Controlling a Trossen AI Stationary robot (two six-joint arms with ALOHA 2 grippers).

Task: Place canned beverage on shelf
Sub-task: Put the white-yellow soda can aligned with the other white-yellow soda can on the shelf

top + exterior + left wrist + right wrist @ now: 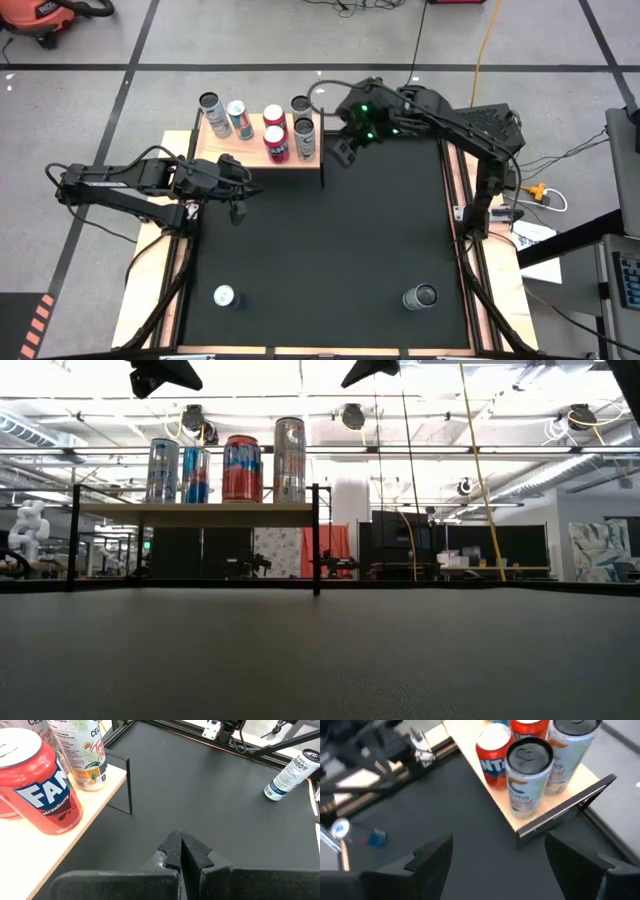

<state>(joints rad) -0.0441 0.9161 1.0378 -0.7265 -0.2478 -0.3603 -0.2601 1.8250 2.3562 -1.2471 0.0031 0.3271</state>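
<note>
The shelf (240,157) is a pale wood board on a thin black frame at the mat's far left, and several cans stand upright on it, among them a red Fanta can (40,790) and a white can (527,775). My right gripper (345,150) hangs open in the air just off the shelf's right end, with nothing between its fingers (427,857). My left gripper (238,207) is shut and empty, above the mat in front of the shelf. Two more cans are on the mat near its front edge, one at the left (224,296) and one at the right (420,297).
The shelf's black corner post (322,165) stands next to my right gripper. Wooden strips (455,200) edge the black mat. The mat's middle (330,250) is bare between the shelf and the two front cans. Cables and a box (530,195) lie off the table's right side.
</note>
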